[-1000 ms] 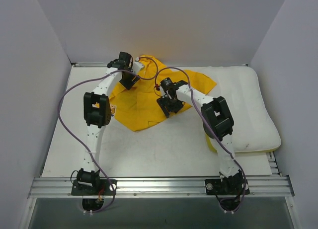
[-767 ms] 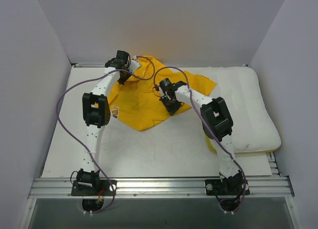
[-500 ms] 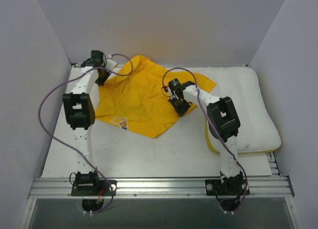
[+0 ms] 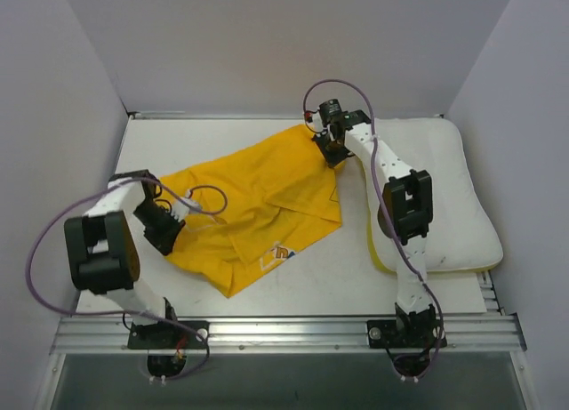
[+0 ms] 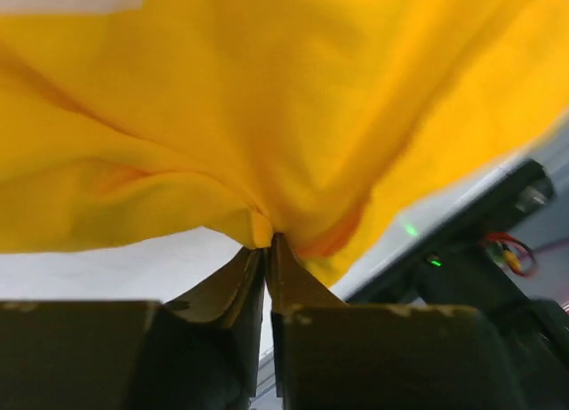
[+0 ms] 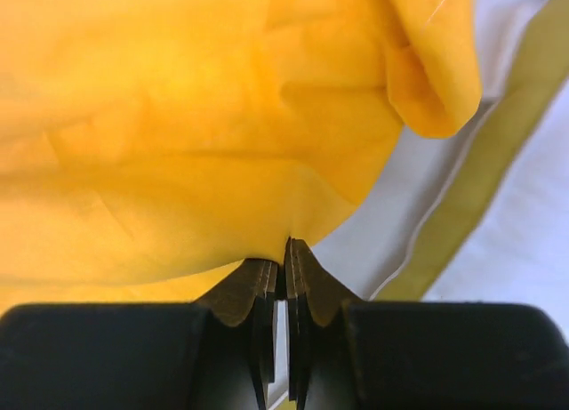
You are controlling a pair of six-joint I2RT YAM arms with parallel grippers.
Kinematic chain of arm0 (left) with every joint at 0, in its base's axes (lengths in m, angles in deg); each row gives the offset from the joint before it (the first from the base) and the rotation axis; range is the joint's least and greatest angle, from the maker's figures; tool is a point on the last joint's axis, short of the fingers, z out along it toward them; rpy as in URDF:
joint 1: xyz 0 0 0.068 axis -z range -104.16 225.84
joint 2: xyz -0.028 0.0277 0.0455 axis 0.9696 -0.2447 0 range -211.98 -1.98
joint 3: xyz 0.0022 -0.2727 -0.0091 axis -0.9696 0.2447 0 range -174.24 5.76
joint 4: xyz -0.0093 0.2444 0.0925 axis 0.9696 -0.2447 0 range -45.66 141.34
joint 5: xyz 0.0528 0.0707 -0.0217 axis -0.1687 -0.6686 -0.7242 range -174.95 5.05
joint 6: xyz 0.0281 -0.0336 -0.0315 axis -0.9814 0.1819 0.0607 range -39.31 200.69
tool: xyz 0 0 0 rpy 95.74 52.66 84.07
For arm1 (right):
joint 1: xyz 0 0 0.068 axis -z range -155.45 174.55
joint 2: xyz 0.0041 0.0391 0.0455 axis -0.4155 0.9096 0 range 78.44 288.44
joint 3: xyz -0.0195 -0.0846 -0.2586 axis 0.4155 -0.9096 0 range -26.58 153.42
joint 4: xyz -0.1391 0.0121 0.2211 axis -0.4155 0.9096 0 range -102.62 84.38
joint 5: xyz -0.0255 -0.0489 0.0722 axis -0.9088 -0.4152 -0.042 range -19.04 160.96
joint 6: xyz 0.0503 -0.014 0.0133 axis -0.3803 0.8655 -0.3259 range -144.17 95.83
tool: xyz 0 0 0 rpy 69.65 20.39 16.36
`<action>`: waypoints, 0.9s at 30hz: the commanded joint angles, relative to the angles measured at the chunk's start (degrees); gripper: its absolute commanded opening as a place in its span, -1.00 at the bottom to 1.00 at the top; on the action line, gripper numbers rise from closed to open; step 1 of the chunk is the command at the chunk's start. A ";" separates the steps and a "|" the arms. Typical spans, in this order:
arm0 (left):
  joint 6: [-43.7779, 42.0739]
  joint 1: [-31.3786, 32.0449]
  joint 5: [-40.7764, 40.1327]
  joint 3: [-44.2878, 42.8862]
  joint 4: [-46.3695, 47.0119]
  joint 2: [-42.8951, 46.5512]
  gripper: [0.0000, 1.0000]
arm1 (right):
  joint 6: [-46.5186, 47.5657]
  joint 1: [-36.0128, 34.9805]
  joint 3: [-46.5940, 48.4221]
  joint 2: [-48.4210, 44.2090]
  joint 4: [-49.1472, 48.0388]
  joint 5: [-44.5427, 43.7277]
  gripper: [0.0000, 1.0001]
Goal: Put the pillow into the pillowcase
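L gripper [image 5: 267,243] & R gripper [image 6: 286,247] each pinch shut on opposite ends of pillowcase [image 4: 258,201], holding it stretched, prob. to flatten it beside pillow [image 4: 453,188] before insertion.

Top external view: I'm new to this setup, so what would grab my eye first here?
The bright yellow pillowcase dominates, spread across the middle of the table, pinched at its near-left end by the left pincer and at its far-right corner by the right pincer. The white pillow lies along the right side, outside the case.
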 commanded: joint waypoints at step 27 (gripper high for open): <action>15.34 12.41 -8.11 -52.88 15.71 -35.43 0.37 | -15.27 -5.79 -18.67 -1.13 3.54 7.52 -0.01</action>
